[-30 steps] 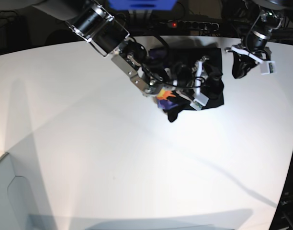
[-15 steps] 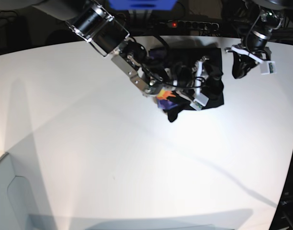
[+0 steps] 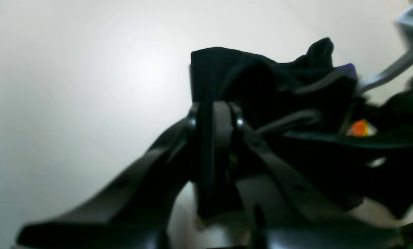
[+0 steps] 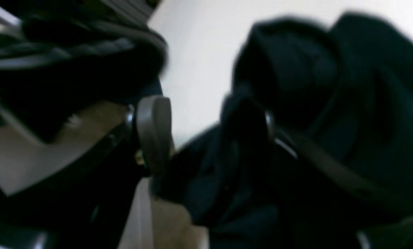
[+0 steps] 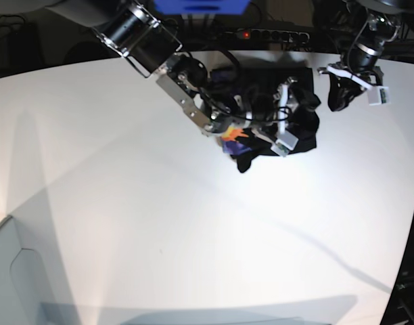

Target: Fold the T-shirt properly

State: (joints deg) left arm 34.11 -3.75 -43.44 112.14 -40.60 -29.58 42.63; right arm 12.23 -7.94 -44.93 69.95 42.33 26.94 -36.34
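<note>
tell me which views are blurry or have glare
Right wrist view: heavily blurred, the T-shirt just dark smears. Left wrist view: soft focus, bright glare on the table. Base view: sharpest, with curved fisheye edges and long arm shadows.

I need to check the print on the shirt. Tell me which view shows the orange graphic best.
The base view: the orange graphic shows sharply at the near edge of the bunched T-shirt, beside a purple patch. The left wrist view gives only a small blurred orange spot. The right wrist view shows dark fabric and no orange.
</note>
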